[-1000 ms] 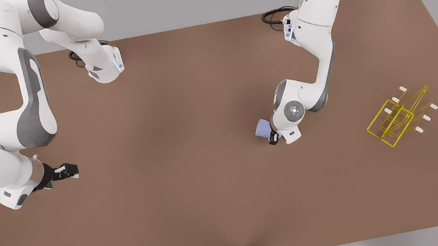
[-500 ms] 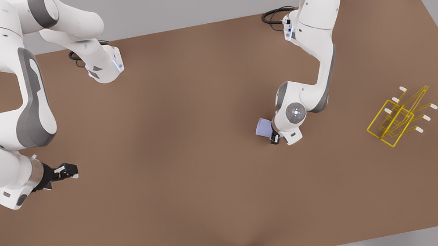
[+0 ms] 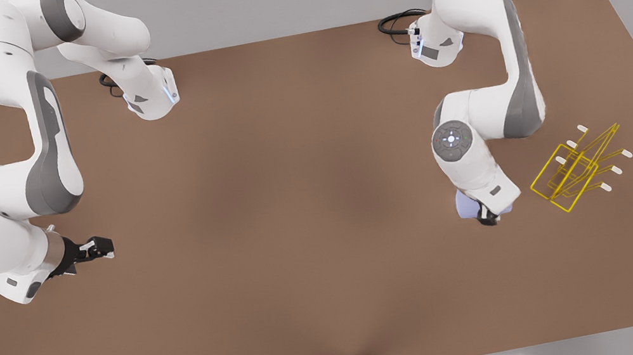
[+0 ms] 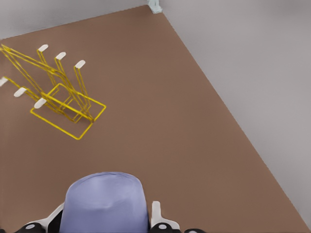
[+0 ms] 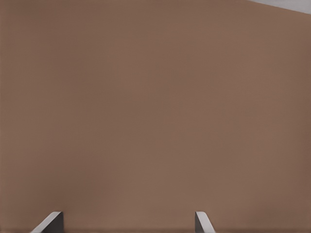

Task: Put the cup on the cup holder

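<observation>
While the right pincer [image 3: 100,247] waits parted, the left pincer [image 3: 485,215] grips the cup [image 4: 107,203] facing the cup holder [image 4: 60,99].

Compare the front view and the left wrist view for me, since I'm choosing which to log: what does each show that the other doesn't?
Front view alone: both arms, with the right gripper waiting open over the table at that view's left.
Left wrist view alone: the cup's rounded body between the left gripper's white fingers.
Both: the yellow cup holder and brown table.
</observation>
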